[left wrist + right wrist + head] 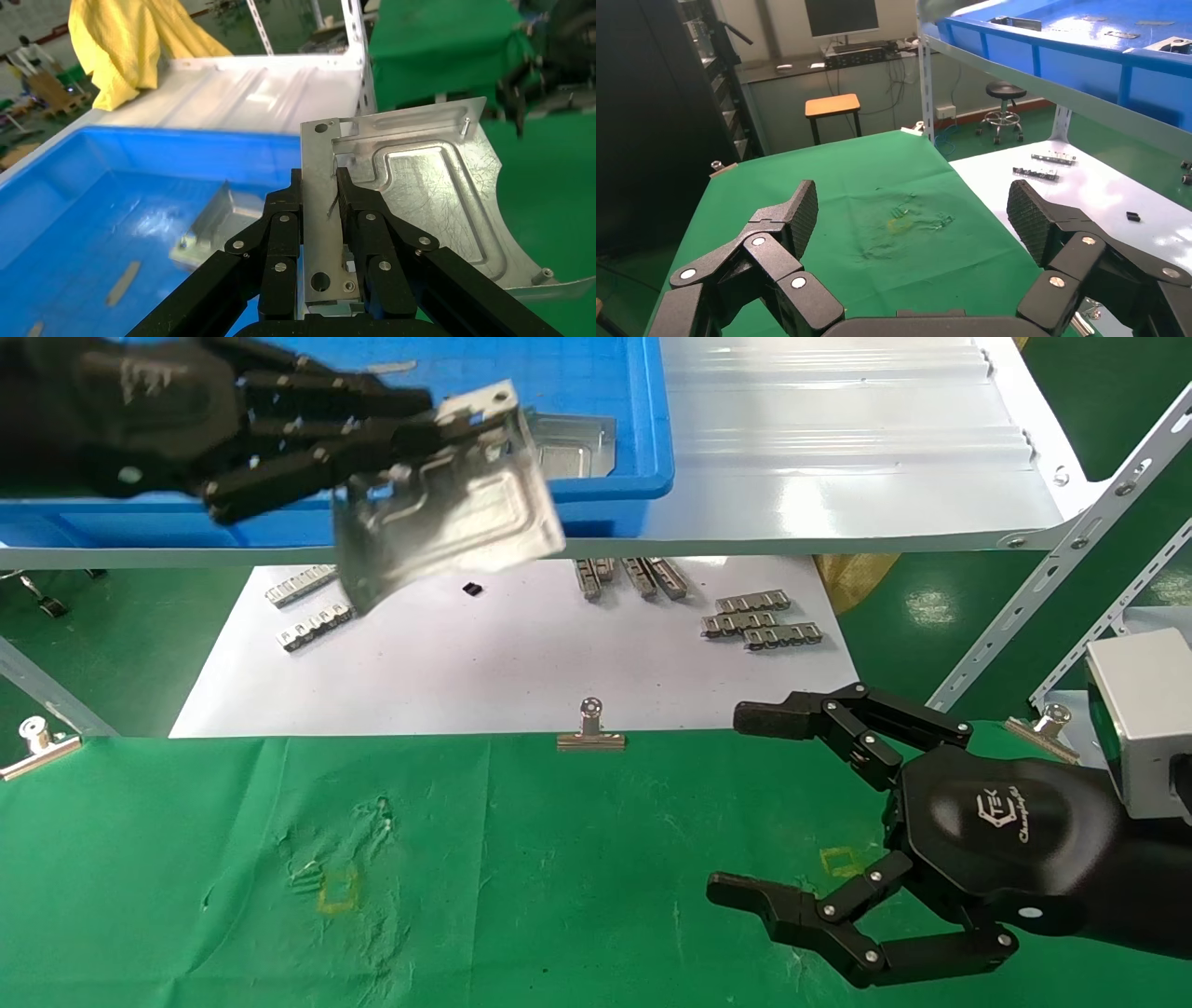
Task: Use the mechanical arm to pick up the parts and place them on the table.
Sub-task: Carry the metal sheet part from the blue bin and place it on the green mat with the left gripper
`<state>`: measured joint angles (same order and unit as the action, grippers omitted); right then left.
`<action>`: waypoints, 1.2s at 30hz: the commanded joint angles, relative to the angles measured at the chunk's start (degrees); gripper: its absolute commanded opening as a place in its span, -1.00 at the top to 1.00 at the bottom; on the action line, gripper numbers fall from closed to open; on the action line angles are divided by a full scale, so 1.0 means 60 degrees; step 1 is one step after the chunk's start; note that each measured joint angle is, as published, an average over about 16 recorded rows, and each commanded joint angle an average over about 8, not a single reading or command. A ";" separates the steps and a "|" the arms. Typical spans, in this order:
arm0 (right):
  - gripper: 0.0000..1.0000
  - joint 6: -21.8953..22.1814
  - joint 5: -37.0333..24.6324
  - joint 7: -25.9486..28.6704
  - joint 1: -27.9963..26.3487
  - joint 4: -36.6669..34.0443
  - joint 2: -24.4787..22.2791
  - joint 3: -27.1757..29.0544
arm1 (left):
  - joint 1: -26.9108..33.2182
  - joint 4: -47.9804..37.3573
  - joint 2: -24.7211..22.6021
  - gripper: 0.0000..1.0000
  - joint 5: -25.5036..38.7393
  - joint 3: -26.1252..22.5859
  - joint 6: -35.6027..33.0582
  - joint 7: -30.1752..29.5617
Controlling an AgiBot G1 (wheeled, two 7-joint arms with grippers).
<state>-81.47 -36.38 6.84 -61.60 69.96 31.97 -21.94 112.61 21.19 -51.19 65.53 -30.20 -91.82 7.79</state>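
Observation:
My left gripper (424, 426) is shut on a silver stamped part (447, 500) and holds it in the air in front of the blue bin's front wall, above the white sheet. In the left wrist view the black fingers (281, 232) clamp the part's bent edge (320, 210); its embossed face (436, 203) sticks out beyond them. Another part (573, 444) lies inside the blue bin (605, 486), also seen in the left wrist view (218, 217). My right gripper (740, 808) is open and empty, high over the green cloth table (521, 887) at the right.
The bin sits on a glossy white shelf (838, 458) with slotted angle posts (1071, 561) at right. Small slotted strips (759, 621) and a black bit (472, 588) lie on the white sheet (512, 663). Binder clips (589, 728) pin the cloth edge. Yellow square marks (337, 890) show on the cloth.

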 commanded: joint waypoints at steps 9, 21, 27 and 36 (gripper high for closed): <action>-1.00 0.0000 0.0000 0.0000 0.0000 0.0000 0.0000 0.0000 | -0.2171 0.2670 0.2096 1.00 -0.1681 -0.1252 0.0065 0.1046; -1.00 0.0000 0.0000 0.0000 0.0000 0.0000 0.0000 0.0000 | -0.3785 0.1156 0.2240 1.00 -0.0840 -0.2443 0.0337 0.4929; -1.00 0.0000 0.0000 0.0000 0.0000 0.0000 0.0000 0.0000 | -0.4039 0.0298 0.1863 0.74 -0.0783 -0.2627 0.0279 0.6234; -1.00 0.0000 0.0000 0.0000 0.0000 0.0000 0.0000 0.0000 | -0.3752 -0.0634 0.1438 -1.00 -0.0642 -0.2933 0.0288 0.7249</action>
<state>-81.47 -36.38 6.83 -61.60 69.96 31.97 -21.94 90.16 17.33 -42.56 61.73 -47.74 -90.15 51.14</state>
